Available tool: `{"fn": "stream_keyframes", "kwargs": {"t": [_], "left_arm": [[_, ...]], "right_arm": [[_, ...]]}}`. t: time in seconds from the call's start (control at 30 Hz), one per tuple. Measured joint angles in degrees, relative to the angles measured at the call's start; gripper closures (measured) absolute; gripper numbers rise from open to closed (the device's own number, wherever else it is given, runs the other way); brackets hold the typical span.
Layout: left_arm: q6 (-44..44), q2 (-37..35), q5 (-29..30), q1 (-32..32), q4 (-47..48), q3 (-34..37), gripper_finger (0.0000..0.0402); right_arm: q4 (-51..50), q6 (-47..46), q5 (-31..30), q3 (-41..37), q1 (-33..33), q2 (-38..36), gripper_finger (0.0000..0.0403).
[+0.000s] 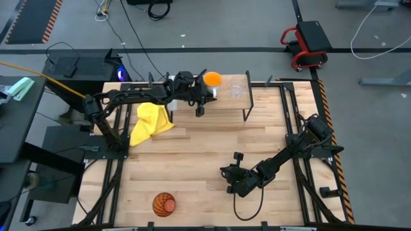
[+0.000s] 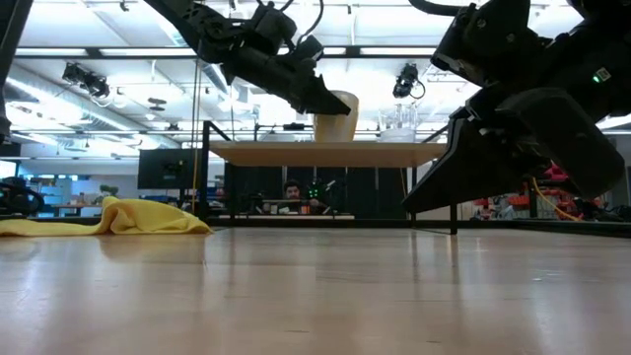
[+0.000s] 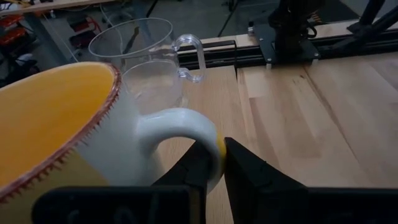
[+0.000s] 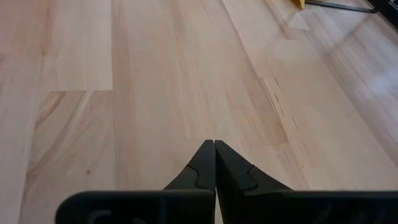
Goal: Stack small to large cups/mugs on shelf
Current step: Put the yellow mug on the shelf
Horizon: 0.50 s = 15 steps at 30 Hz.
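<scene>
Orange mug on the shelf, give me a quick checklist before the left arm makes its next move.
1. Left end effector clamped on the orange mug by its white handle: ok.
2. Mug upright on the shelf: ok.
3. Clear cup beside the mug, apart from it: ok.
4. Whether the mug's base is lifted off the shelf: cannot tell.
5. Ribbed tumbler on the shelf: not ok, on the tabletop.
6. Right end effector shut, away from the shelf: ok.

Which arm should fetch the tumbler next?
Right, probably. Its tool is shut and empty, low over the table, nearer the tumbler. The left tool is shut on the mug handle at the shelf.
</scene>
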State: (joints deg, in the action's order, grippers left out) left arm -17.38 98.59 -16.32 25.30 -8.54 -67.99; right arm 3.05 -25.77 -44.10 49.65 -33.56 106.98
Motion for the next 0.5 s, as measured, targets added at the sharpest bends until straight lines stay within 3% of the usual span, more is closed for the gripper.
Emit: {"fn": "stream_keyframes", "kwargs": {"t": [0.3,0.5], "left_arm": [[2.3,-0.1,1.5,0.1,0.8,-0.1,0.0358],[3.6,0.0,2.3,0.5,4.2,0.0,0.0301]], "right_arm": [[0.0,0.0,0.0,0.0,0.0,0.0,0.0398],[0.0,0.0,0.0,0.0,0.0,0.0,0.0398]]}}
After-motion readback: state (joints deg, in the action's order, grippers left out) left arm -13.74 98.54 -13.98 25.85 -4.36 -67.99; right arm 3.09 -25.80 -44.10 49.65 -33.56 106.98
